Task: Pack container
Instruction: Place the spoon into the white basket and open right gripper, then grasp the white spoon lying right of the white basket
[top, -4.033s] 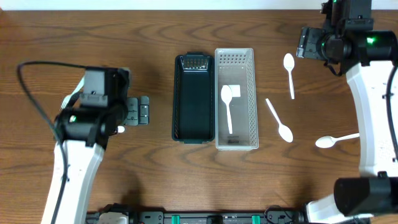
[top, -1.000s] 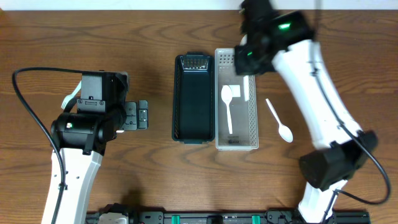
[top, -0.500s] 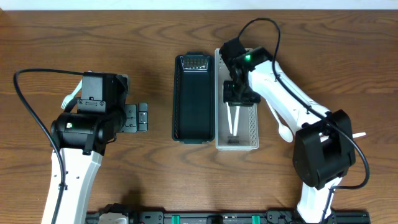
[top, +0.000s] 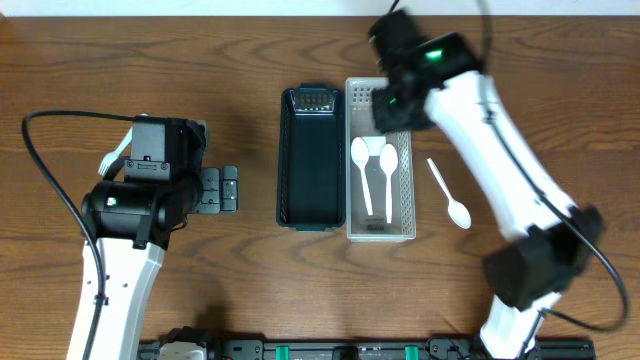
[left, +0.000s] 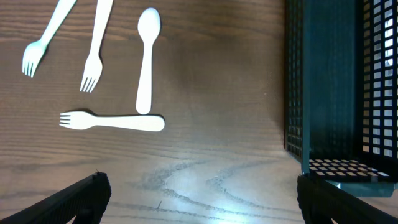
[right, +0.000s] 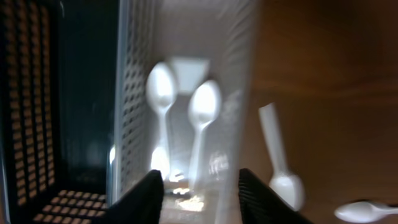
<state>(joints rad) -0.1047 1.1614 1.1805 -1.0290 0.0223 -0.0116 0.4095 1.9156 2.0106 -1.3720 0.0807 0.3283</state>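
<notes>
- Right gripper (right: 200, 186): fingers parted, nothing between them. The wrist view is blurred, but the gap reads as empty. It hangs over the far end of the white basket (top: 406, 205).
- Below it, inside the white basket, the first spoon (top: 362, 172) and second spoon (top: 388, 178) lie side by side, bowls toward the far end and handles running down the length.
- Dark basket (top: 312, 190) touches the white basket's left wall and looks empty.
- Loose spoon (top: 445, 190) lies on the table (top: 250, 60) just right of the white basket, at a slant with its bowl at the near end.
- Left gripper (left: 202, 186): fingers wide apart, holding nothing, parked well left of the baskets. Its camera shows the nearest fork (left: 112, 121) and a left-side spoon (left: 145, 62) on the wood, with more forks beyond.
- Judgement: packing is partly done. The arm is between a drop-off and the next pickup.
- Next move, likely: swing right over the loose spoon, turn the wrist so the fingers straddle its thin handle, and come down low. It lies flat on the wood, so a shallow pinch may slip.
</notes>
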